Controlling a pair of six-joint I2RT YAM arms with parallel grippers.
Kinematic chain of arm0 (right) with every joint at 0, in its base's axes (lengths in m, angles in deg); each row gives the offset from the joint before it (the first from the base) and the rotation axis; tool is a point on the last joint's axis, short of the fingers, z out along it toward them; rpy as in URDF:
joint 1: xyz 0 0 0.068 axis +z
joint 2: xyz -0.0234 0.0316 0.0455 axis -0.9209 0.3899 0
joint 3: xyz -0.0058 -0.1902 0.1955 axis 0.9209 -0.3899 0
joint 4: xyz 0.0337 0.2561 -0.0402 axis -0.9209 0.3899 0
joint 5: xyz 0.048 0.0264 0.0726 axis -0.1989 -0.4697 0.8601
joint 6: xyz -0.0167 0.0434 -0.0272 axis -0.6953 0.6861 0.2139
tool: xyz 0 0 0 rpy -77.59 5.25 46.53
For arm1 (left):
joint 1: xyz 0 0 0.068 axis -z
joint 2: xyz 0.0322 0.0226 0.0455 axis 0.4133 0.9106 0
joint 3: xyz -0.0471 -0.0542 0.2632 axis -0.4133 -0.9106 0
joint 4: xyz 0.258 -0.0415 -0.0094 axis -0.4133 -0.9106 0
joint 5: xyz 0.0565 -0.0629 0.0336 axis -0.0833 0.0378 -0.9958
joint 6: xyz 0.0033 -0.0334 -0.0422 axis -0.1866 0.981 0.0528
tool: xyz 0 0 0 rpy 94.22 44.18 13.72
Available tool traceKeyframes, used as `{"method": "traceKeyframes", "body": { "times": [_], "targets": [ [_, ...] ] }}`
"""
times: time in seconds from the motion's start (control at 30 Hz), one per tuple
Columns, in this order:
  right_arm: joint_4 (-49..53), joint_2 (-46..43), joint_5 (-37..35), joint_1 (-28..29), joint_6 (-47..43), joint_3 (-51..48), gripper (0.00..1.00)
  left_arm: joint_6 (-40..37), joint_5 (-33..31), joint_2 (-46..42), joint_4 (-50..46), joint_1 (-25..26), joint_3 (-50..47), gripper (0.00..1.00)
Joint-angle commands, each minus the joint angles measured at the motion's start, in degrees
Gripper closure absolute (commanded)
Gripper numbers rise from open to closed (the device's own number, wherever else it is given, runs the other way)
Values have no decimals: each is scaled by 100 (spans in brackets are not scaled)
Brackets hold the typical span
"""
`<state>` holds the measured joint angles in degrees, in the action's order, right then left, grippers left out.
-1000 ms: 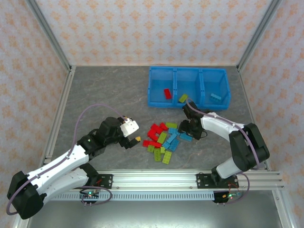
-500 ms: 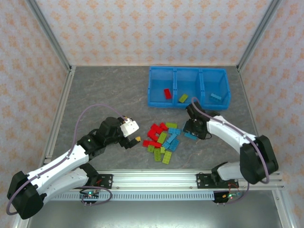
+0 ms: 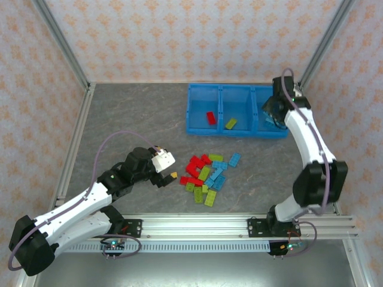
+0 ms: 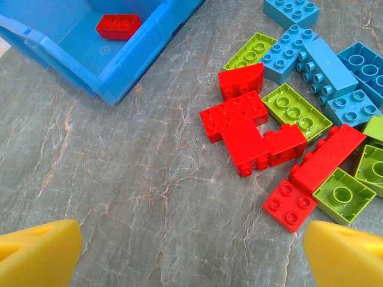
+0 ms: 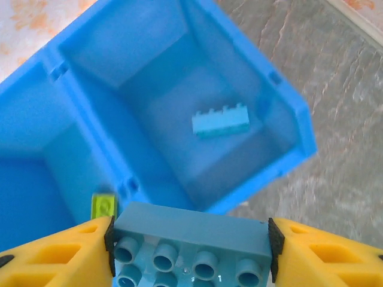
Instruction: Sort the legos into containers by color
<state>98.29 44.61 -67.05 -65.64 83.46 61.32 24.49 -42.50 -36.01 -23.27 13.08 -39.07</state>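
The containers (image 3: 197, 128) are three joined blue bins at the back. The left bin holds a red brick (image 3: 211, 117), the middle a lime green one (image 3: 230, 124). My right gripper (image 3: 273, 111) hovers over the right bin (image 5: 287, 98), shut on a light blue lego (image 5: 191, 239) gripped by its ends. Another light blue brick (image 5: 220, 122) lies in that bin below. The loose legos (image 3: 206, 174), red, green and blue, lie piled mid-table. My left gripper (image 3: 170, 172) hangs open just left of the pile (image 4: 251, 131), with bare table between its fingers (image 4: 36, 251).
A metal frame and patterned walls surround the grey table (image 3: 131, 119). Bare surface stretches to the left of and behind the pile. The left bin's corner (image 4: 128, 66) lies ahead and to the left in the left wrist view, with a red brick (image 4: 118, 26) inside.
My right gripper closed on a light blue brick at the pile's right side, lifted it and swung back over the right bin. The left arm has stayed put.
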Motion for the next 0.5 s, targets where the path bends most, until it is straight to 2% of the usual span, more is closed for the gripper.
{"method": "traceKeyframes", "body": {
  "times": [0.0,0.1,0.23,0.37,0.47],
  "targets": [
    [122,887,176,-242,-208,651,38,-76,29,-93,-177,-4,112,4],
    [325,1694,351,-327,-222,1315,37,-91,-13,-136,-206,-1,97,4],
    [762,2333,458,-384,-170,2028,26,-150,-57,-181,-270,-4,87,4],
    [827,2084,466,-387,26,1933,14,-180,-84,-165,-270,-5,105,4],
    [735,1553,523,-383,116,1567,12,-60,-116,-114,-184,0,92,4]
  ]
}}
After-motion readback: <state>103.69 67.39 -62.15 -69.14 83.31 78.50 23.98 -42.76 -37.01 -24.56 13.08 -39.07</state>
